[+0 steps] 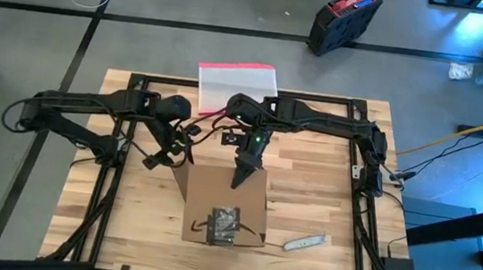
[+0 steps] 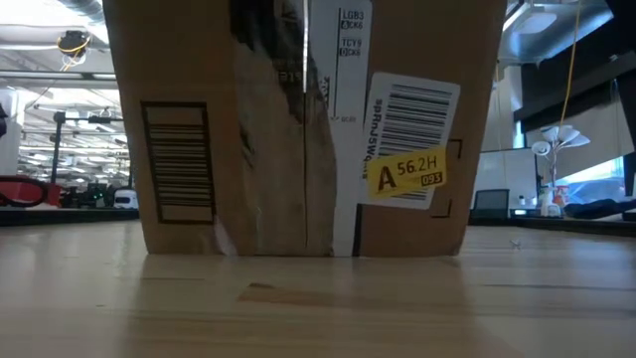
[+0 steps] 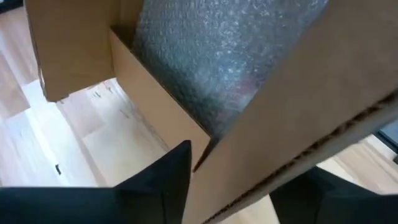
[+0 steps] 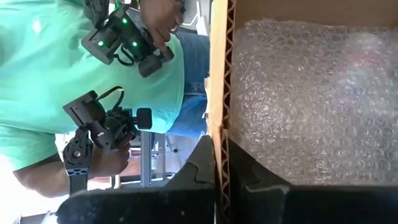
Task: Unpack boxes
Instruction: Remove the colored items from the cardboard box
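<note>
Cardboard box point(image 1: 225, 207), open on its far side, standing at the middle of the wooden surface point(image 1: 327, 175), barcode label point(image 2: 409, 144) facing the low camera. Judged stiff but light, its corrugated walls apt to buckle if pinched hard; a flap or wall edge offers the best hold. Bubble wrap point(image 4: 311, 99) fills the interior, soft and likely slippery; whatever it wraps is hidden. Right hand point(image 1: 241, 178) is clenched on the far wall edge. Left hand point(image 1: 167, 156) straddles a flap at the far-left corner; whether it grips cannot be told. A person in green point(image 4: 56, 68) stands beyond.
</note>
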Robot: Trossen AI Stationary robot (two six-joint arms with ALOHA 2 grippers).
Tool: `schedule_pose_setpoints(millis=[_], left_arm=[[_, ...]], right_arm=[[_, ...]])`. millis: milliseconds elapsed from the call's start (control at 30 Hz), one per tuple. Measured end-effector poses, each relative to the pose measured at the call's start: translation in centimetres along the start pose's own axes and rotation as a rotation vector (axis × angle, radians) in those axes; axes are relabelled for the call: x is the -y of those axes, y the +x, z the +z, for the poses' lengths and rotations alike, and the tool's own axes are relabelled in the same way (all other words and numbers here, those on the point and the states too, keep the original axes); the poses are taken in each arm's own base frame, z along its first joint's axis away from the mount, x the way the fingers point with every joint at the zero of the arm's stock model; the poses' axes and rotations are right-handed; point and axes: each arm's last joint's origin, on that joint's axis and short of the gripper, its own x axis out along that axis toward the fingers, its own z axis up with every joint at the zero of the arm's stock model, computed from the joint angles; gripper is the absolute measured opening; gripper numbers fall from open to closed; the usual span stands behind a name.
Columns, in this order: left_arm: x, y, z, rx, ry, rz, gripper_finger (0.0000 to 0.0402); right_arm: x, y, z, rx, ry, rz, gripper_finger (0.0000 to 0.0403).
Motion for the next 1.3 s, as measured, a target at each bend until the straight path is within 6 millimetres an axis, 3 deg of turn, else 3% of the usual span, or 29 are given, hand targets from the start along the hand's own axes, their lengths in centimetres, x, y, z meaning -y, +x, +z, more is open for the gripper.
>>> schedule_pose_setpoints(millis=[300, 533, 933, 1300], left_arm=[[-0.1, 0.4, -0.1, 0.034, 0.019, -0.077, 0.0013], [-0.3, 0.4, -0.1, 0.062, -0.005, -0.1, 0.0002], [-1.1, 0.1, -0.6, 0.167, -0.079, -0.161, 0.0], [-1.2, 2.9, -3.5, 0.204, -0.201, -0.217, 0.0]], right_arm=[[0.0, -0.2, 0.2, 0.007, -0.017, 0.014, 0.0], [0.1, -1.1, 0.4, 0.019, -0.02, 0.03, 0.0026], [-2.0, -4.4, -0.5, 0.191, -0.07, -0.131, 0.017], [-5.2, -7.7, -3.1, 0.373, -0.091, -0.332, 0.0186]])
